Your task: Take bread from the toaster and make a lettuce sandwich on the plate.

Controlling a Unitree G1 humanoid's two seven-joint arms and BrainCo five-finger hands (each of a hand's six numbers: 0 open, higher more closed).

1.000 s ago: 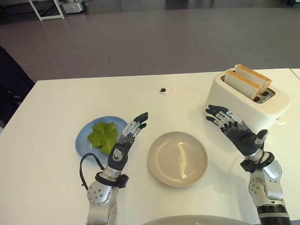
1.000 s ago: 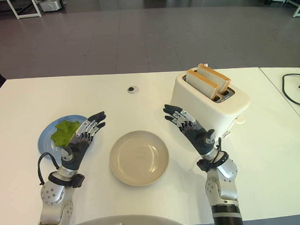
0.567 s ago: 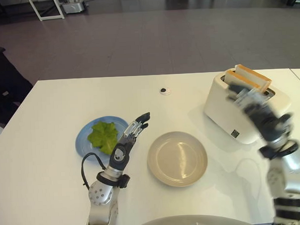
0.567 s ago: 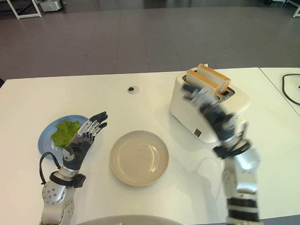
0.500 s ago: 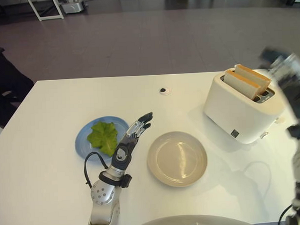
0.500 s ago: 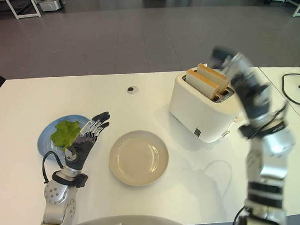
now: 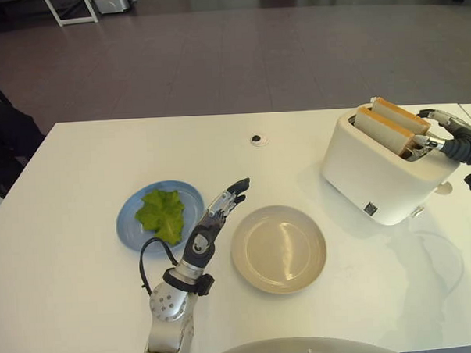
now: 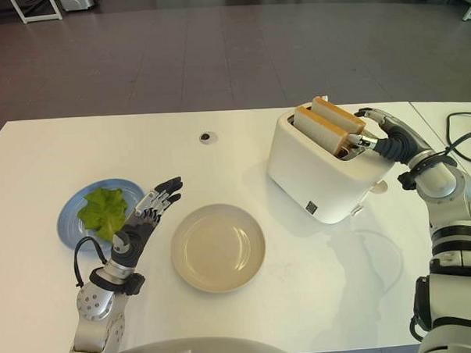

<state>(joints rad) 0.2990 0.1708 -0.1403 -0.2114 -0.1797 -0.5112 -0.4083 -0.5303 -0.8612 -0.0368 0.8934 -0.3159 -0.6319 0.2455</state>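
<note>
has swung the right hand point(image 8: 398, 146) across above the worktop point(image 8: 243, 162) to the right end of the toaster point(image 8: 313, 173), fingers point(image 8: 373, 114) parted around the ends of the bread slices point(image 8: 321, 126) standing in its slots. keeps the left hand point(image 8: 140, 225) released, between lettuce point(image 8: 102, 210) and plate point(image 8: 220, 280).

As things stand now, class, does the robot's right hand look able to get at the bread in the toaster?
Probably yes. The right hand is at the right end of the toaster, level with the two bread slices, which stand well up out of its top. Nothing lies between hand and bread.
</note>
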